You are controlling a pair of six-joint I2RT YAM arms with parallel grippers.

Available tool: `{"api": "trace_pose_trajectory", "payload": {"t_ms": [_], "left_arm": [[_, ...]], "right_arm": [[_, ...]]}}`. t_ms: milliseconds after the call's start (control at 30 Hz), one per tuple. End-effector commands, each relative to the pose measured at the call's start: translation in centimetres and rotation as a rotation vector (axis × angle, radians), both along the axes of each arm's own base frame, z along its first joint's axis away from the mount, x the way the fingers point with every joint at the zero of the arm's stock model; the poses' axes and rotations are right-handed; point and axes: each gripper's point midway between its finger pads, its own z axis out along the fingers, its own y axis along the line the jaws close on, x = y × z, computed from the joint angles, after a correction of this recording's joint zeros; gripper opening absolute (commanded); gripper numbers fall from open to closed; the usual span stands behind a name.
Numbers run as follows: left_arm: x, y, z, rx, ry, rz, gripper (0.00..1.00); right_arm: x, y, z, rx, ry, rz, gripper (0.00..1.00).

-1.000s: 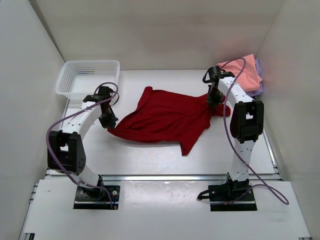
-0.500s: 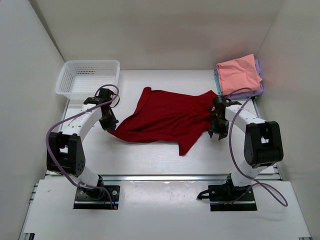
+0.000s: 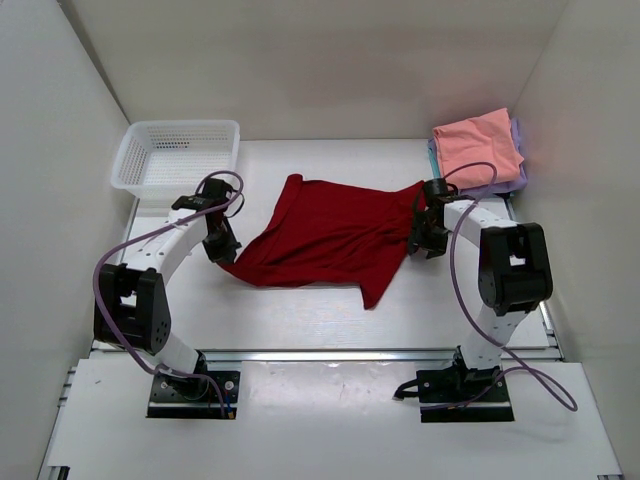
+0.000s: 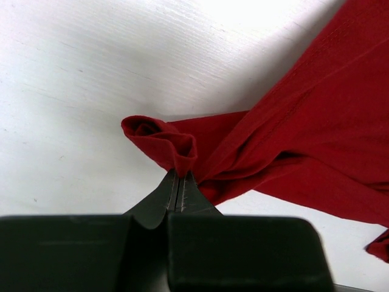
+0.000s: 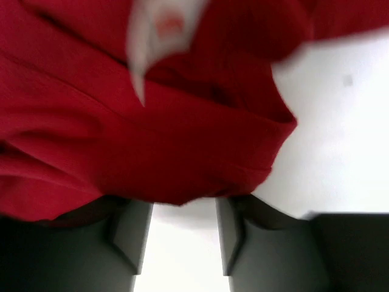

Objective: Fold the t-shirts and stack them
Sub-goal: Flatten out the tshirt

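The right claw (image 3: 420, 245) had dropped and let go of the soft, wrinkly dark red t-shirt (image 3: 330, 235); the left claw (image 4: 180, 180) pinched its bunched corner.

dark red t-shirt (image 3: 330, 235): soft matt cloth, stitched seams. table (image 3: 300, 300): white, matt, faint grain. mesh basket (image 3: 128, 160) at 10 o'clock: white plastic. left gripper (image 4: 180, 179): matt black plastic.

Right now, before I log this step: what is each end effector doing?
Left end effector: closed, pinching a fold of the dark red t-shirt.
Right end effector: open, holding nothing.
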Motion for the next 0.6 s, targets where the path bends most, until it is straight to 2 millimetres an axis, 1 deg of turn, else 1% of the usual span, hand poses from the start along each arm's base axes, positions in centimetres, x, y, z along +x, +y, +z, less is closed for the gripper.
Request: {"api": "trace_pose_trajectory", "payload": {"t_ms": [0, 33, 67, 100, 133, 167, 233, 267, 367, 433, 467, 500, 567], "left_arm": [[-0.6, 0.1, 1.1, 0.005, -0.031, -0.011, 0.0], [-0.4, 0.3, 1.2, 0.006, -0.037, -0.006, 0.0], [-0.6, 0.2, 1.1, 0.007, -0.034, -0.01, 0.0], [-0.4, 0.2, 1.4, 0.006, -0.047, -0.01, 0.0], [-0.7, 0.3, 1.0, 0.01, -0.027, -0.011, 0.0], [-0.8, 0.2, 1.1, 0.005, -0.031, -0.014, 0.0], [-0.8, 0.3, 1.0, 0.01, -0.027, -0.011, 0.0], [-0.8, 0.3, 1.0, 0.015, -0.03, -0.01, 0.0], [-1.1, 0.4, 1.0, 0.019, -0.025, -0.018, 0.0], [-1.4, 0.4, 1.0, 0.017, -0.024, -0.013, 0.0], [-1.7, 0.5, 0.9, 0.022, -0.011, -0.012, 0.0], [-1.6, 0.5, 1.0, 0.026, -0.019, -0.013, 0.0], [-2.1, 0.7, 0.9, 0.03, -0.011, -0.013, 0.0]], "right_arm": [[2.6, 0.9, -1.0, 0.031, -0.052, 0.051, 0.39], [2.7, 1.2, -1.2, 0.047, -0.047, 0.064, 0.26], [2.7, 1.1, -1.3, 0.052, -0.049, 0.077, 0.24], [2.8, 1.4, -1.2, 0.059, -0.051, 0.084, 0.21], [3.3, 1.1, -1.0, 0.052, -0.071, 0.089, 0.22], [3.4, 1.7, -0.8, 0.064, -0.087, 0.109, 0.23], [3.7, 1.5, -0.4, 0.065, -0.113, 0.112, 0.28], [3.9, 1.9, -0.3, 0.08, -0.125, 0.129, 0.29], [4.7, 1.5, 0.0, 0.093, -0.15, 0.114, 0.33], [5.0, 1.5, -0.5, 0.1, -0.15, 0.115, 0.35], [5.2, 1.5, -0.5, 0.104, -0.153, 0.119, 0.35], [5.2, 1.5, -0.9, 0.1, -0.146, 0.119, 0.35], [5.9, 1.6, -0.7, 0.097, -0.162, 0.131, 0.33]]}}
